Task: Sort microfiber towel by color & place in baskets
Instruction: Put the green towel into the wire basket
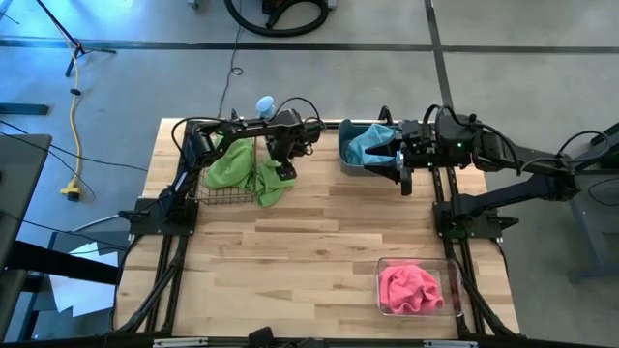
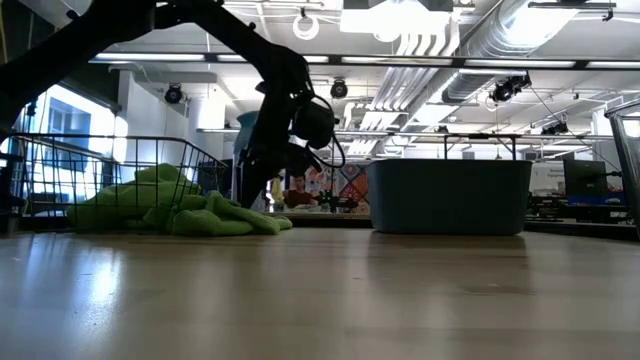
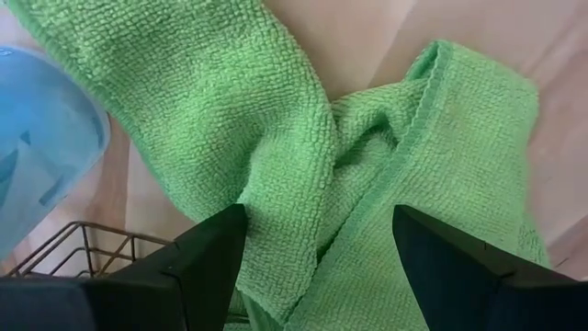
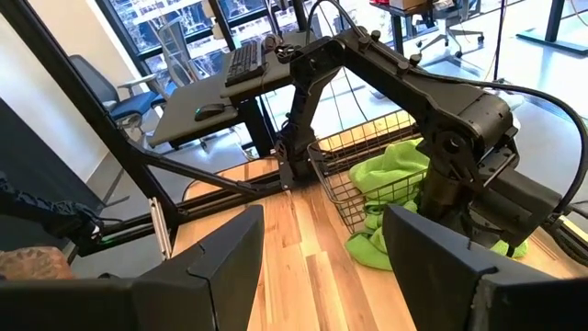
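From above: left gripper poised over a lime green towel that spills over the right edge of the black wire basket onto the table. More green cloth heaped inside that basket, just to the gripper's side. Right gripper parked high above the grey-blue tub, a teal-blue towel bunched inside. Well away from both grippers, at the table's near corner — clear plastic box with a pink towel in it.

At table height: left gripper low beside the basket, green towel trailing out beneath it onto the wood. Tub standing apart to the far side.

Left wrist: fingers spread wide, nothing clamped, green towel directly below and between them — basket wire at one finger's side, something pale blue next to it.

Right wrist: fingers apart, empty, looking across bare table at the left arm, the basket and the green towel hanging out of it.
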